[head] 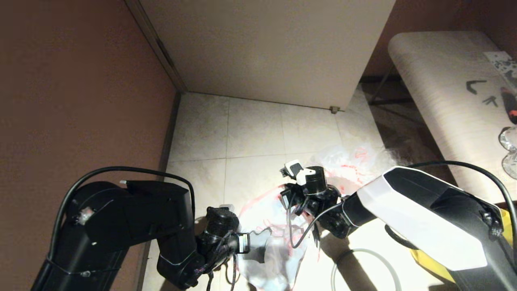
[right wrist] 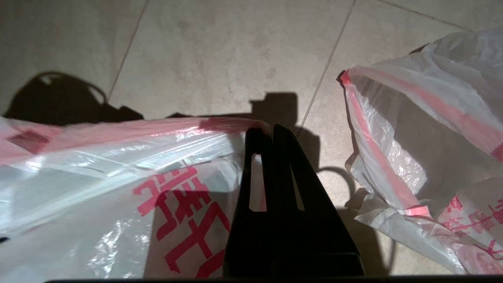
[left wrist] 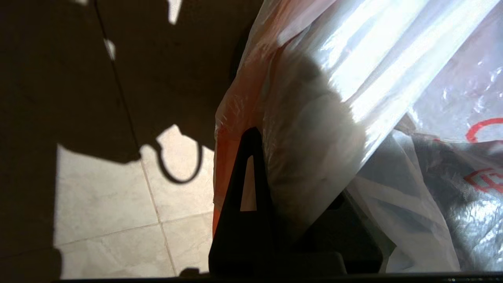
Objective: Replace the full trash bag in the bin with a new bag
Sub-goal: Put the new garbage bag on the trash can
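Note:
Both grippers hold the new bag (head: pixel 268 242), a limp translucent white bag with red-orange edging and red print, stretched between them low over the tiled floor. My left gripper (left wrist: pixel 267 135) is shut on its orange edge, and film drapes over one finger. My right gripper (right wrist: pixel 272 131) is shut on the red rim at the opposite side. The full trash bag (right wrist: pixel 424 129) lies crumpled on the floor beyond the right gripper (head: pixel 301 200); its contents do not show clearly. The bin's black body is hidden. Its loose grey rim ring (head: pixel 362 250) lies on the floor.
A pale door (head: pixel 262 48) stands at the back and a brown wall (head: pixel 80 101) closes the left side. A pale table (head: pixel 444 101) with small items stands at the right. A big yellow bag (head: pixel 428 264) shows under the right arm.

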